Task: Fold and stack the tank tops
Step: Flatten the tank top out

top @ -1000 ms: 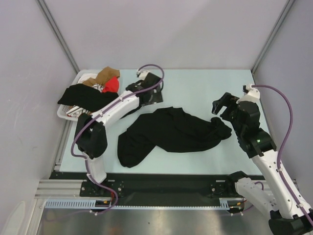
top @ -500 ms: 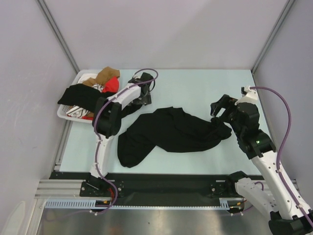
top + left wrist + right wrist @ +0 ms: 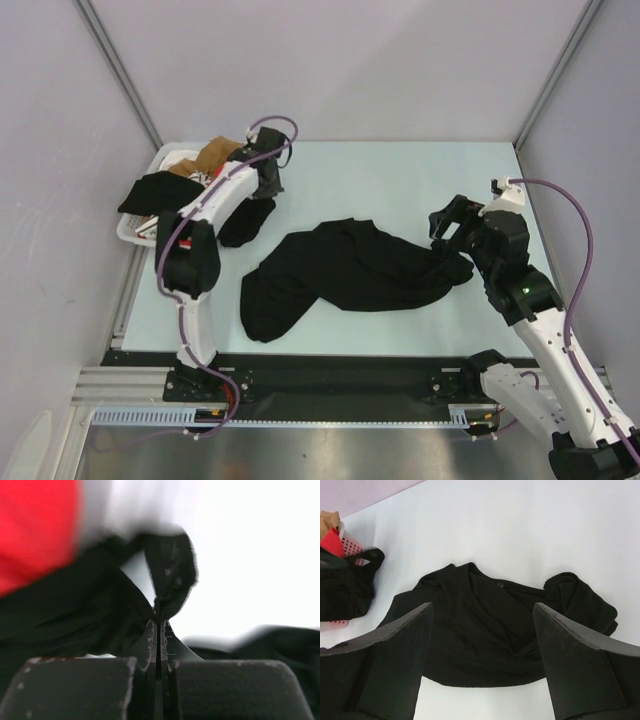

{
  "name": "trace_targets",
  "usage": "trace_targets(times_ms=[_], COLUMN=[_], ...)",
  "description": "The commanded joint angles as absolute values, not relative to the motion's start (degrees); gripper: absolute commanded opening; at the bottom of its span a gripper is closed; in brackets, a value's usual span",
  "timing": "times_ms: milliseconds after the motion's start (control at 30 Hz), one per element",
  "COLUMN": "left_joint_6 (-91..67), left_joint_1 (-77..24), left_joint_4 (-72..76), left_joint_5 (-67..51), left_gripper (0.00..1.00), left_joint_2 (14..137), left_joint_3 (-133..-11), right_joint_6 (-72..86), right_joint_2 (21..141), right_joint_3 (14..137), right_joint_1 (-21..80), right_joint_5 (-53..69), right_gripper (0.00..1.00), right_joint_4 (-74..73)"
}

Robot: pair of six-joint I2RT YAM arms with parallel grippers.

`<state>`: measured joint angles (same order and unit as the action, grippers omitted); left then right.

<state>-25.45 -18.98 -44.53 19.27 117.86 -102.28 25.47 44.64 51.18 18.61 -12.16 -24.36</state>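
A large black tank top lies crumpled across the middle of the table and fills the right wrist view. My right gripper hovers open over its right end, holding nothing. A second black garment hangs beside the white basket. My left gripper is at the basket's right end, with its jaws shut on a narrow strip of that black garment. The red tank top shows in the basket in both wrist views.
The basket at the table's back left also holds a brown cloth and black cloth draped over its rim. Grey walls and metal posts enclose the table on three sides.
My left arm swung left from the table towards the basket, and its gripper went from open to shut on the black cloth. The right gripper barely moved.
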Motion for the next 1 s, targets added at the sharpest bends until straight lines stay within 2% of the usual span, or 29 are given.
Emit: trace_targets(times_ms=[0, 267, 433, 500, 567, 633, 733, 767, 867, 967], left_joint_6=[-23.0, -26.3, -28.2, -27.9, -32.0, -34.3, -29.7, -28.6, -26.2, -25.3], left_joint_1=[-17.2, -3.7, -0.4, -0.4, -0.4, -0.4, -1.4, -2.2, -7.5, -14.5], left_joint_4=[-44.9, -52.3, -52.5, -50.6, -54.7, -57.4, -51.9, -46.8, -39.4, -36.1], left_joint_5=[18.7, 27.8, 37.7, 39.7, 43.4, 43.4, 34.4, 27.8, 21.9, 21.1], left_gripper=[0.0, 0.0, 0.01, 0.34, 0.99, 1.0, 1.0, 1.0, 1.0, 1.0], left_joint_2=[104.0, 100.4, 96.9, 95.5, 95.6, 95.1, 90.3, 86.3, 78.2, 71.7], left_joint_3=[-107.6, -123.0, -120.3, -117.8, -117.1, -116.3, -108.7, -105.9, -95.5, -88.3], right_joint_6=[26.1, 25.8, 25.7, 26.0, 26.2, 26.2, 25.0, 24.4, 22.6, 21.9], right_joint_2=[45.1, 45.9, 46.2, 46.8, 47.6, 49.3, 52.6, 55.7, 63.8, 70.0], right_joint_3=[51.2, 51.7, 50.7, 50.2, 49.7, 49.7, 50.4, 51.4, 53.3, 56.7], right_joint_1=[18.4, 18.4, 18.4, 18.5, 18.5, 18.5, 18.4, 18.4, 18.5, 20.6], right_joint_5=[-10.6, -9.1, -7.7, -6.3, -5.0, -3.7, -1.8, -1.1, 3.5, 5.4], right_gripper=[0.85, 0.84, 0.84, 0.84, 0.87, 0.88, 0.9, 0.84, 0.72, 0.68], right_joint_4=[-21.8, -21.8, -21.6, -21.3, -20.8, -20.8, -21.9, -22.6, -22.0, -20.3])
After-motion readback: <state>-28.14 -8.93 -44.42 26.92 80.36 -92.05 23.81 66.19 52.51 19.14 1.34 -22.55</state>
